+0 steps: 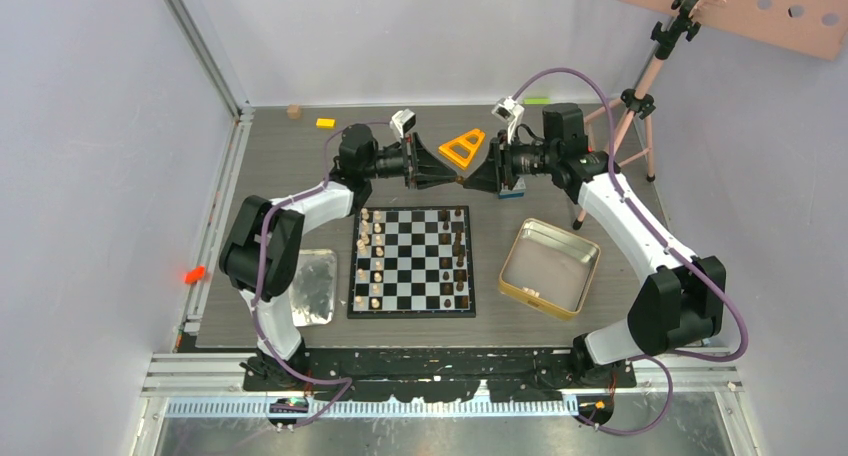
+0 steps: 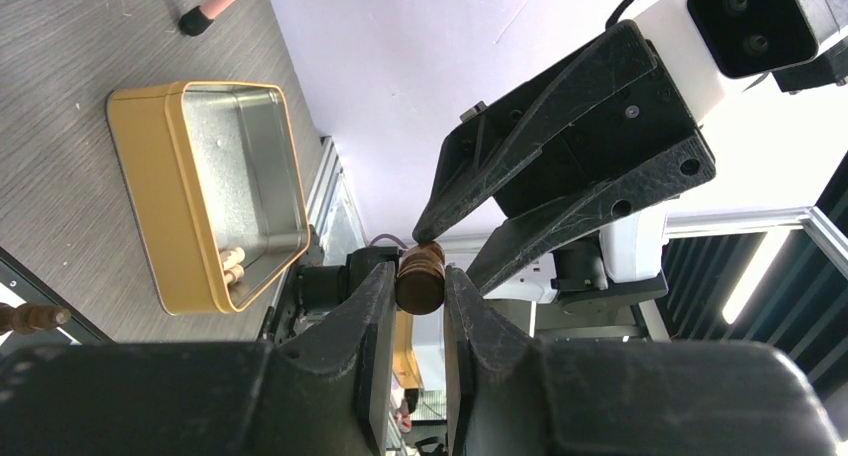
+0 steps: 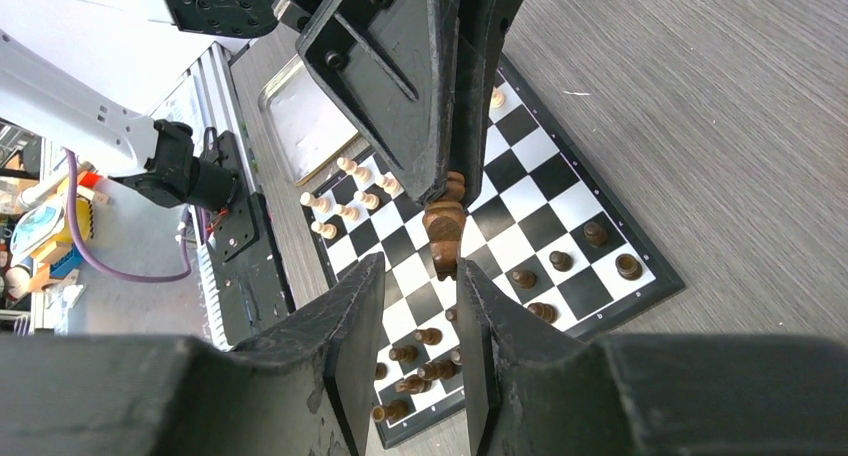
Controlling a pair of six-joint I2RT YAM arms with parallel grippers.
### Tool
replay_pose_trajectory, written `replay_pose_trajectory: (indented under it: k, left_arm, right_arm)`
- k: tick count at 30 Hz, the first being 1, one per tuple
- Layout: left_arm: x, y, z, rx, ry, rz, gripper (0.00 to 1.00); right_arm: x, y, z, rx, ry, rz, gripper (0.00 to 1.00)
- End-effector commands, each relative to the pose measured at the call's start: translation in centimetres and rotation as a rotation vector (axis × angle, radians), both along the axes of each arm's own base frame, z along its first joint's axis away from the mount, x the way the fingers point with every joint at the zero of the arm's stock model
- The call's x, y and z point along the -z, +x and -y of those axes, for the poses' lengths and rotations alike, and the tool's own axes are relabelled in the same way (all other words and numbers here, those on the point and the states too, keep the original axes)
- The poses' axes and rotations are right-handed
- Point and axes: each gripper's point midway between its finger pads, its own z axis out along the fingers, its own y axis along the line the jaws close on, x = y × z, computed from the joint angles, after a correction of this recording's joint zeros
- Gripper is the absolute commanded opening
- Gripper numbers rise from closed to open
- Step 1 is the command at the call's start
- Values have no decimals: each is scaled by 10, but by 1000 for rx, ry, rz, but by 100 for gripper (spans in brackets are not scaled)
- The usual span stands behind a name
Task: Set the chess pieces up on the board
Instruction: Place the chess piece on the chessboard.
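Note:
Both grippers meet tip to tip above the far edge of the board. My left gripper is shut on a dark brown chess piece, pinching its thick base. The piece's thin end points into the mouth of my right gripper, whose jaws stand open, the piece close against one fingertip. On the board, light pieces line the left columns and dark pieces the right columns. Several dark ones stand upright at the near corner.
A gold-rimmed tin right of the board holds a few light pieces. A silver tray lies left of the board. An orange triangle, a yellow block and a tripod stand at the back.

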Motion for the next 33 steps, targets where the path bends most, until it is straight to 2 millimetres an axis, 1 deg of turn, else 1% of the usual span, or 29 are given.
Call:
replay_pose_trajectory:
  k: [1,12,17,19,26,33]
  left_arm:
    - [-14,2,0,-1,-33,58,0]
    - [-18,0,-1,5,-43,66,0]
    - [-15,0,-1,7,-41,61,0]
    - [-14,0,-1,8,-39,59,0]
    - [-11,-1,-1,9,-36,56,0]
    - [-8,-2,-1,9,-33,50,0]
  right_arm:
    - [-6,1,-7,-38,8,56,38]
    - [-1,5,-8,-39,-21,72,39]
    - [-6,5,-9,-45,-13,74,32]
    - [-7,5,-9,-44,-13,76,31]
    - [-8,7,-8,-40,-28,89,31]
    - [-12,10,-8,-39,-32,97,33]
